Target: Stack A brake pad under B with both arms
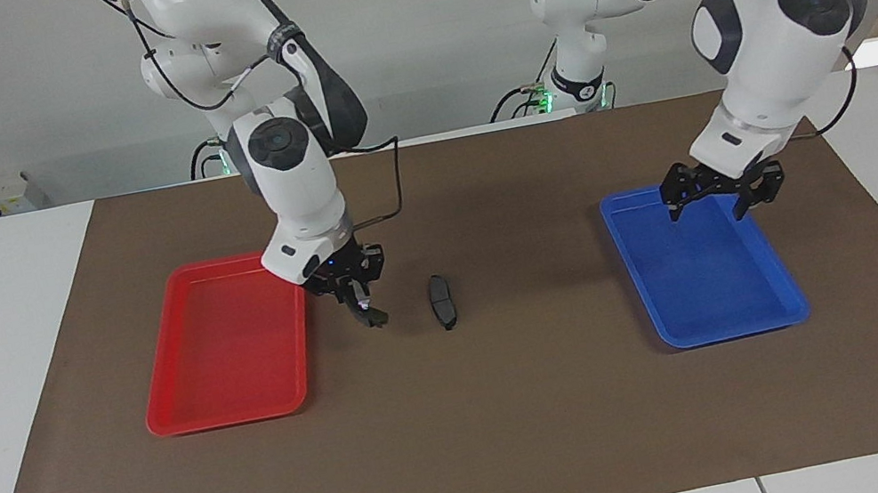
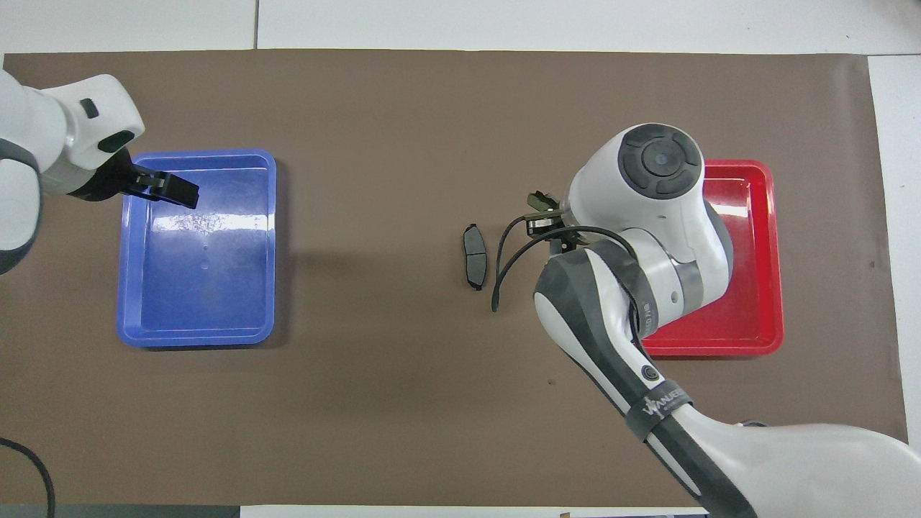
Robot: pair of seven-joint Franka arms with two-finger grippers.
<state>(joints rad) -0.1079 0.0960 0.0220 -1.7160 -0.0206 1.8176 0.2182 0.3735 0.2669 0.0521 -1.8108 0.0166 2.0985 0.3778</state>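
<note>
The long, curved brake piece B (image 1: pixel 441 301) with a paler grey face lies on the brown mat between the two trays; it also shows in the overhead view (image 2: pixel 473 257). My right gripper (image 1: pixel 363 303) is shut on the short dark A brake pad (image 1: pixel 373 318) and holds it low over the mat, between the red tray (image 1: pixel 186 399) and B. In the overhead view the right gripper (image 2: pixel 541 214) is mostly hidden under its arm, and only an end of A (image 2: pixel 538 199) shows. My left gripper (image 1: pixel 710 209) hangs open and empty over the blue tray (image 1: pixel 732 321).
The red tray (image 2: pixel 763 316) lies toward the right arm's end and the blue tray (image 2: pixel 194 316) toward the left arm's end; nothing lies in either. The left gripper (image 2: pixel 173 191) is over the blue tray's end farther from the robots. A black cable (image 2: pixel 504 273) loops from the right wrist.
</note>
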